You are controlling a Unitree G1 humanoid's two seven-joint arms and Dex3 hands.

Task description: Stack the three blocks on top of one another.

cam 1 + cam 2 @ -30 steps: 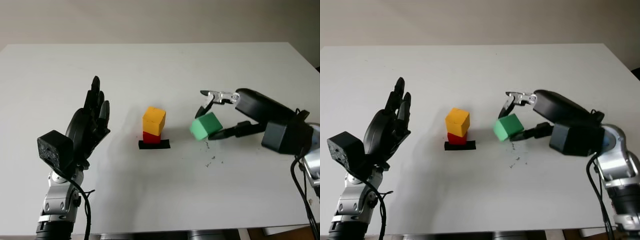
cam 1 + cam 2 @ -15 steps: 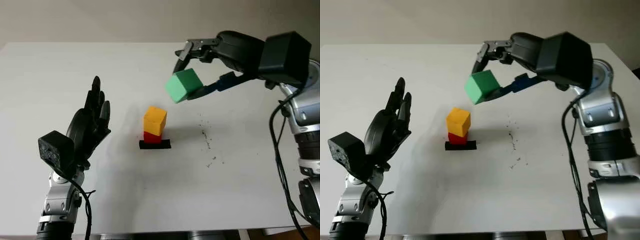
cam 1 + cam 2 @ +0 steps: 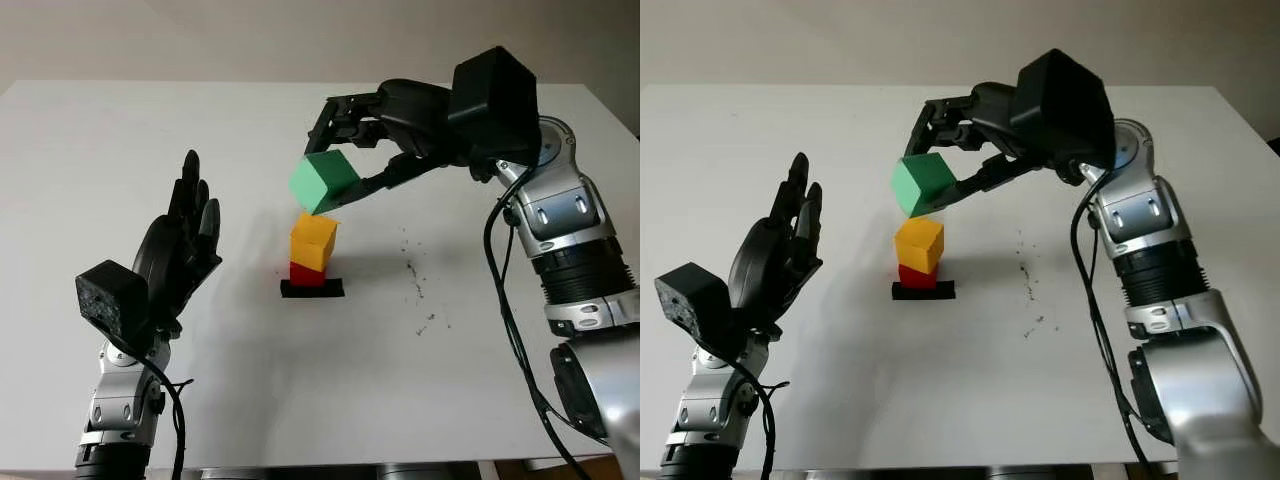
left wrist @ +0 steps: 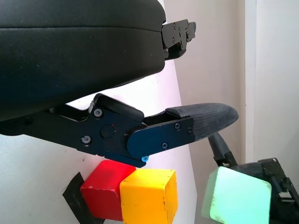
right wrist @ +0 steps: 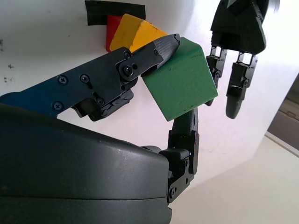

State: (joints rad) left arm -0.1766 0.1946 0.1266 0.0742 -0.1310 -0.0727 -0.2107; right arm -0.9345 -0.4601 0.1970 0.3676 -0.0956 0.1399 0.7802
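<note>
While my right hand (image 3: 345, 150) grips the green block (image 3: 323, 182) between its fingers, the block hangs tilted in the air just above the yellow block (image 3: 313, 242), not touching it. That yellow block sits on the red block (image 3: 305, 274), which stands on a strip of black tape (image 3: 312, 289) near the middle of the white table (image 3: 300, 380). My left hand (image 3: 180, 250) is open, raised upright to the left of the stack, well apart from it.
</note>
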